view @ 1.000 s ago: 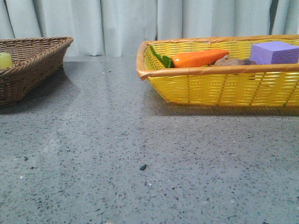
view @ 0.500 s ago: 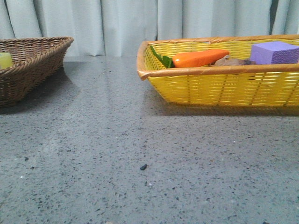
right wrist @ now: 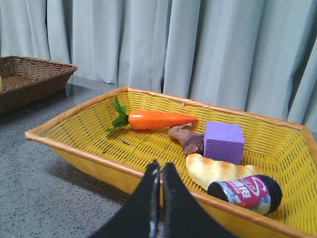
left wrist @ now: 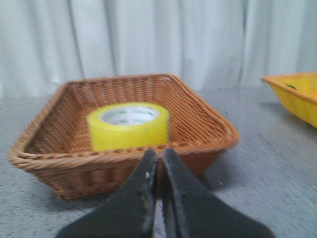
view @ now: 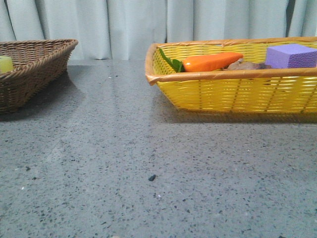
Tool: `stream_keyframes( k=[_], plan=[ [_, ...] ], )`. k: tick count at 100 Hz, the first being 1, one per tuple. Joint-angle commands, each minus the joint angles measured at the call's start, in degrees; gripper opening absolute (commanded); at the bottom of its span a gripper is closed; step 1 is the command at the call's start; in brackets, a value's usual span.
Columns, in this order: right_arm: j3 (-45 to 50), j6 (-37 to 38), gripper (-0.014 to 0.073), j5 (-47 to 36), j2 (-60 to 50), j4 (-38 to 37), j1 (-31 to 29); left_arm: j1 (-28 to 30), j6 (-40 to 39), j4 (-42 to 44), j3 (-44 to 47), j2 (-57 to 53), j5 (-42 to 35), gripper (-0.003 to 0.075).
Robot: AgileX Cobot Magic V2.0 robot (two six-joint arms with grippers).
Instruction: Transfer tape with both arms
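- My left gripper [left wrist: 159, 157] has its jaws pressed together with only a thin slit between them, and they hold nothing; it hangs just in front of the brown wicker basket [left wrist: 208, 121], outside the near rim
- My right gripper [right wrist: 159, 171] is closed to the same narrow slit and is just as empty, poised at the near rim of the yellow basket [right wrist: 74, 144]
- The tape [left wrist: 129, 126] lies flat on the floor of the brown wicker basket, its core hole facing up, about in the middle and clear of every wall; in the front view only a yellow sliver of it [view: 6, 64] shows over the rim
- As I judge it, the step in hand is the first reach, so my left jaws must spread wide before they come down over the rim
- I would clamp one finger inside the white core and one on the outer wall, since the roll looks too broad to span whole
- The roll's yellow side looks glossy and slick, so I favour a firm, square bite
- The wicker is ribbed and stiff with sloping walls, which could snag a fingertip
- The yellow basket is an open plastic weave and holds a smooth carrot [right wrist: 158, 119], a purple foam block [right wrist: 224, 143], a bread-like piece [right wrist: 218, 171] and a small can [right wrist: 245, 192]
- The table [view: 148, 163] is speckled grey stone
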Motion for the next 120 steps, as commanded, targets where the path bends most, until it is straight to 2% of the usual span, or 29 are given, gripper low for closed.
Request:
stream_keyframes(
  k=[1, 16, 20, 46, 120],
  plan=[
    [-1.4, 0.1, -0.0056, -3.5, -1.1, -1.8, -0.4, 2.1, -6.9, 3.7, 0.1, 0.0, -7.7, -0.0020],
    [-1.4, 0.1, -0.0056, -3.5, -1.1, -1.8, -0.4, 6.0, -7.7, 4.4, 4.4, -1.8, -8.6, -0.0020],
    [-1.4, 0.1, -0.0056, -3.5, -1.1, -1.8, -0.4, 6.5, -7.7, 4.6, 4.2, -1.8, -4.5, -0.0020],
    [-1.4, 0.1, -0.0056, -3.5, -1.1, -1.8, -0.4, 6.4, -8.9, 5.7, 4.2, -1.8, 10.0, -0.0020],
    [-1.4, 0.1, -0.0056, -3.5, -1.1, -1.8, -0.4, 6.4, -8.8, 5.4, 4.2, -1.7, 10.0, -0.0020]
  ],
)
